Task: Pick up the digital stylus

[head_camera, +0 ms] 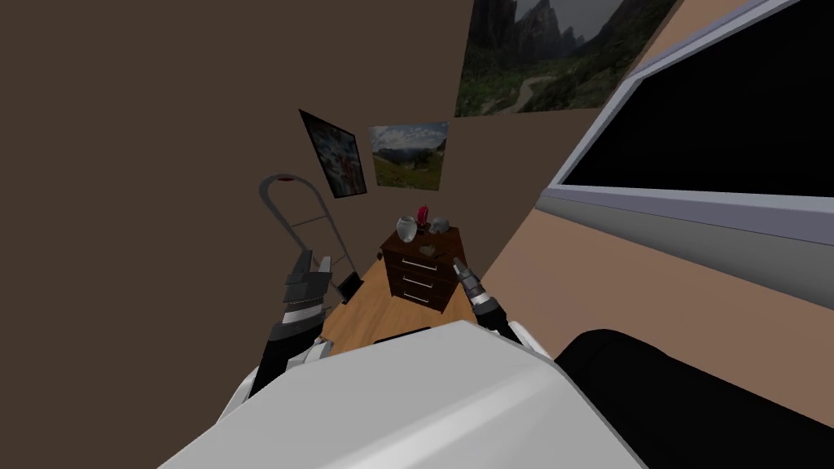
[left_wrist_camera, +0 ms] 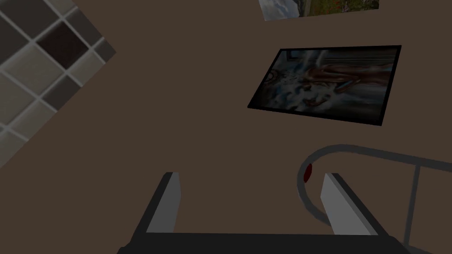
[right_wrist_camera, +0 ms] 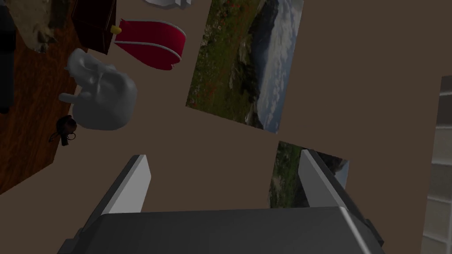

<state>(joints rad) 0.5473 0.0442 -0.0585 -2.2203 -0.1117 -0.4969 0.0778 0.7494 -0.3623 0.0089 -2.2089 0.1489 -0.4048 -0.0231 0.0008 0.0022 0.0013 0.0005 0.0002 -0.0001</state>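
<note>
On the chest of drawers (head_camera: pixel 421 273), head view: a white vase (head_camera: pixel 405 228) and a red object (head_camera: pixel 422 214) stand at the back; you cannot pick out the stylus there. The left gripper (head_camera: pixel 315 262) hangs well left of the chest, the right gripper (head_camera: pixel 458 265) at its right front corner.

Left wrist view: jaws wide apart, empty.

Right wrist view: jaws wide apart, empty; a dark strip (right_wrist_camera: pixel 5 66) on the chest top may be the stylus.

Approach stage: next, bring your right hand over that top. No legible writing.

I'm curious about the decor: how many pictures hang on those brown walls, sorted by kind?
Landscapes: 2, the large landscape and the small landscape
Black-framed picture: 1
Total: 3
</note>
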